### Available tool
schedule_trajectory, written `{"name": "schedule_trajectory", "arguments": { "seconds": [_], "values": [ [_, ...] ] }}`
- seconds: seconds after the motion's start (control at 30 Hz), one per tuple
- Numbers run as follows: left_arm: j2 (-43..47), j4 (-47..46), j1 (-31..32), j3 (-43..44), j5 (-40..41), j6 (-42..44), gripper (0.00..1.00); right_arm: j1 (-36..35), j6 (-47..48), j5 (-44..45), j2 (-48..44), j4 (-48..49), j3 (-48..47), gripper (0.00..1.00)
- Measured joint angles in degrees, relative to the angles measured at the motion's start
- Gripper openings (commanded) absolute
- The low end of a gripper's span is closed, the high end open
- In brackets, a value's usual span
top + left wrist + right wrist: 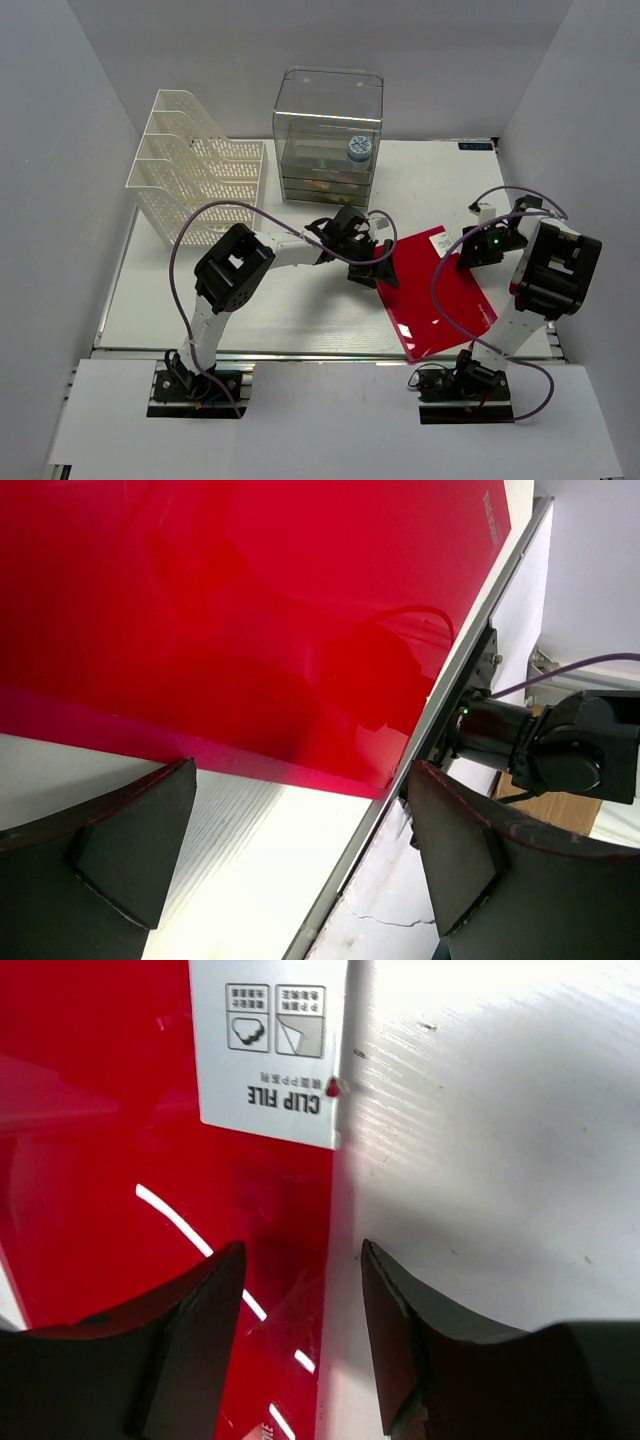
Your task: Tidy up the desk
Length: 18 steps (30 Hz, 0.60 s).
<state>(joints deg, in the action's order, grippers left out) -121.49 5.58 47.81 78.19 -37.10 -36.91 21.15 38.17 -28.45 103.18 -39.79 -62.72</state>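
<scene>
A glossy red clip file (pixel 435 295) with a white label (pixel 440 243) lies flat on the right half of the white desk (pixel 250 310), its near corner at the front rail. My left gripper (pixel 383 272) is open and empty, low at the file's left edge. In the left wrist view the file (pixel 250 610) fills the top, and the gripper (pixel 300 855) spans bare desk and the metal rail (pixel 395 790). My right gripper (pixel 472 255) is open and empty at the file's far right edge. In the right wrist view it (pixel 300 1310) straddles the edge between file (pixel 110 1180) and desk (pixel 500 1140).
A white mesh file rack (pixel 195 175) stands at the back left. A clear plastic drawer box (pixel 328 135) stands at the back centre with a blue-lidded item (pixel 359 149) inside. White walls close in the left, back and right sides.
</scene>
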Motion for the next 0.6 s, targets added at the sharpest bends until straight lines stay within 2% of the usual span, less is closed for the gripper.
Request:
{"name": "schedule_trajectory", "arguments": {
  "seconds": [0.33, 0.6],
  "values": [
    [-3.21, 1.36, 0.79, 4.66, -2.08, -0.31, 0.98, -2.21, 9.38, 1.97, 6.49, -11.26, -8.70, 0.56],
    [-6.73, 2.99, 0.90, 9.81, -4.61, -2.16, 0.98, -3.08, 16.83, 3.23, 11.21, -19.23, -15.21, 0.48]
  ]
}}
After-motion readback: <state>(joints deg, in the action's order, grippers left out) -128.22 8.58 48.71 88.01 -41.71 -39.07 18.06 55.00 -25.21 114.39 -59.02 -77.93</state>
